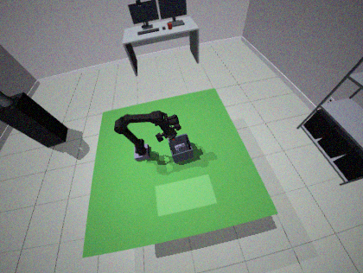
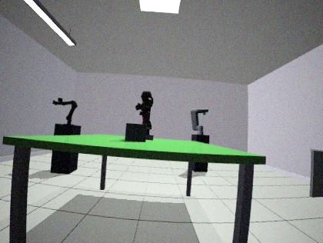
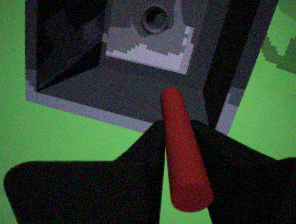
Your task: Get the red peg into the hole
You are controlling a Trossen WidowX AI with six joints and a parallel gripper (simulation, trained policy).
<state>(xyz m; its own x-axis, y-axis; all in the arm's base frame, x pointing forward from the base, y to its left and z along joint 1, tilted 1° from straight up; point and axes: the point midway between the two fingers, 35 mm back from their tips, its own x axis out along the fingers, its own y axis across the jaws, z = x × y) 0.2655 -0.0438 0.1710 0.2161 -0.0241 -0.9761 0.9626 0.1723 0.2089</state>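
Observation:
The red peg (image 1: pixel 174 139) (image 2: pixel 143 121) (image 3: pixel 186 150) is held between the fingers of my gripper (image 3: pixel 175 128), which is shut on it. The open dark grey box (image 1: pixel 183 157) (image 2: pixel 134 132) (image 3: pixel 90 111) stands on the green table top. In the wrist view the peg's far end shows against the inside of the box's near wall, and its near part overlaps the rim. The pale plate (image 3: pixel 167 62) lies at the box's bottom, with its round hole (image 3: pixel 155 19) further up the picture, apart from the peg's end. The peg's exact height over the rim is hard to tell.
The green table top (image 1: pixel 125 207) (image 2: pixel 184 146) surrounds the box and the arm's base (image 1: pixel 142 153). The box's walls rise around the plate. A desk with monitors (image 1: pixel 143 12), a black pedestal (image 1: pixel 36 121) and a shelf rack stand away from the table.

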